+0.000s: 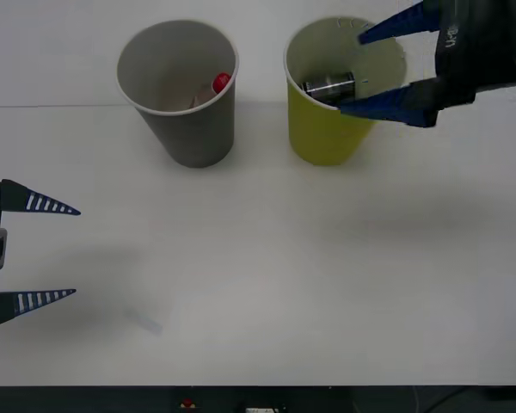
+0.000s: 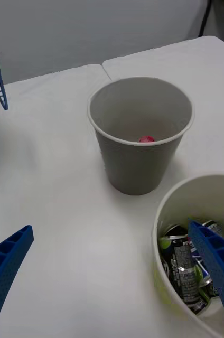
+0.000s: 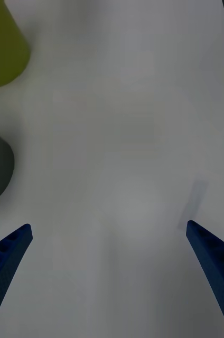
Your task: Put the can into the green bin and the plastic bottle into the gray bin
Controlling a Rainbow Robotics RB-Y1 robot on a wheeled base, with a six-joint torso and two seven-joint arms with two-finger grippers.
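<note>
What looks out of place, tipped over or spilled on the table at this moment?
Nothing stands out. The gray bin and green bin stand upright, with the plastic bottle in the gray one and the can in the green. The right end effector is open over the green bin; the left end effector is open near the table's edge.

A plain white bench (image 1: pixel 258 284) takes up nearly the whole front view, its surface matte and evenly lit, with soft gray shadows. A faint seam (image 1: pixel 60 106) crosses it near the upper part of the frame. In the right wrist view a pale gray wall (image 2: pixel 91 31) stands behind the bench's far edge.
</note>
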